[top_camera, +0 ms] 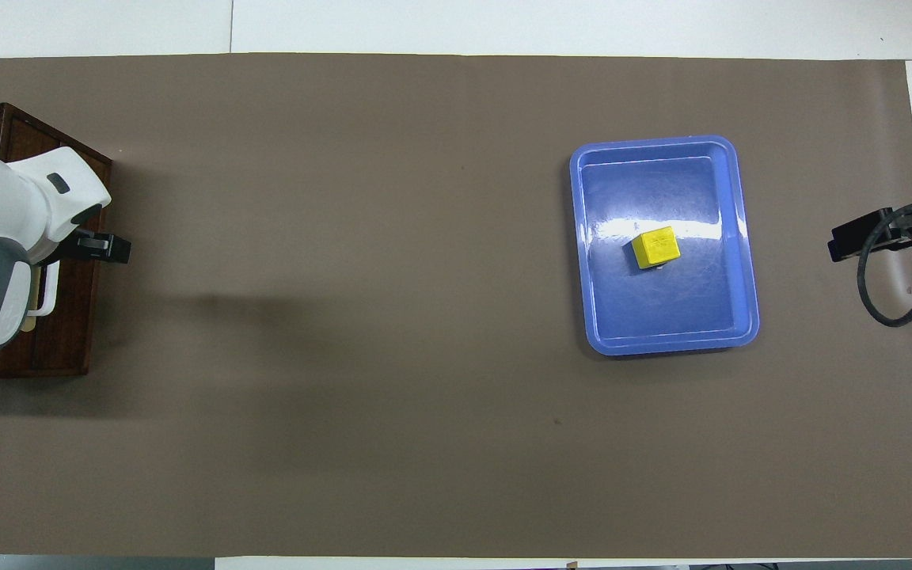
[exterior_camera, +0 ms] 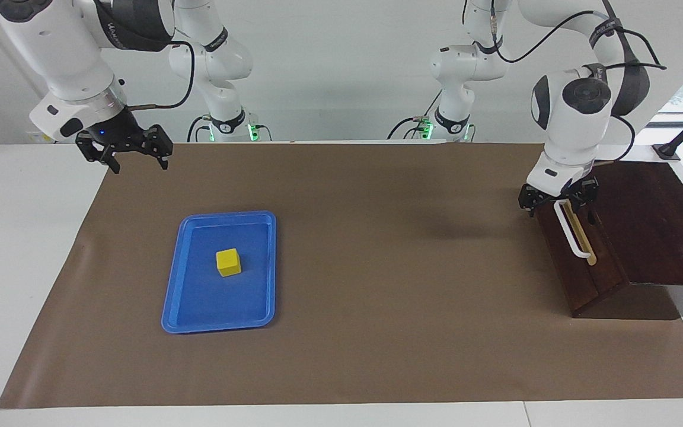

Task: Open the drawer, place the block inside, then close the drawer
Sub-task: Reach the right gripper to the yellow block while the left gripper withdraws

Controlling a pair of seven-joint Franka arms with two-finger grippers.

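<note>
The drawer (exterior_camera: 581, 270) is shut in its dark wooden box (exterior_camera: 656, 219) at the left arm's end of the table. Its white bar handle (exterior_camera: 573, 231) faces the middle of the table. My left gripper (exterior_camera: 558, 200) is at the end of the handle nearer the robots, above and in front of the bar with its jaws open. The overhead view shows it (top_camera: 100, 247) over the drawer front (top_camera: 68, 317). The yellow block (exterior_camera: 228, 261) (top_camera: 655, 247) lies in the blue tray (exterior_camera: 199, 323). My right gripper (exterior_camera: 123, 155) waits open in the air, over the mat's edge at the right arm's end.
The blue tray (top_camera: 662, 342) lies on the brown mat (exterior_camera: 377, 267) toward the right arm's end. The mat covers most of the white table. A black clamp (exterior_camera: 667, 151) stands on the table edge by the wooden box.
</note>
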